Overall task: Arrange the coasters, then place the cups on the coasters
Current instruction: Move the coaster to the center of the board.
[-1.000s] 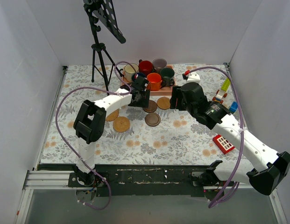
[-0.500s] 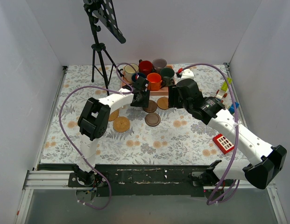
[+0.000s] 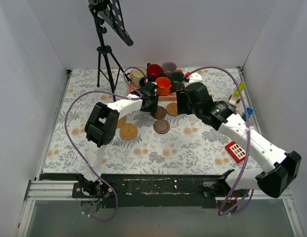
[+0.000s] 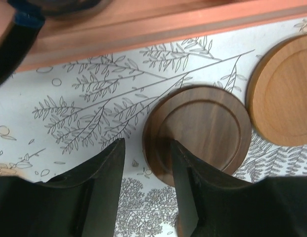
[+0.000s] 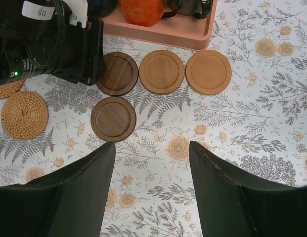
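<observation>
Beyond the spread right jaws lies a tan coaster (image 5: 209,72) hidden overhead; left jaws, parted, straddle a dark coaster's (image 4: 202,131) edge

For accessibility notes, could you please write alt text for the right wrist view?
Two dark brown round wooden coasters and two tan ones lie on a floral tablecloth beside a pink rectangular tray holding an orange cup; the open right end effector frames the foreground.

Pink tray (image 5: 158,38) and coaster row (image 5: 162,71) crowd the far side; nearer tablecloth (image 5: 232,148) seems open.
</observation>
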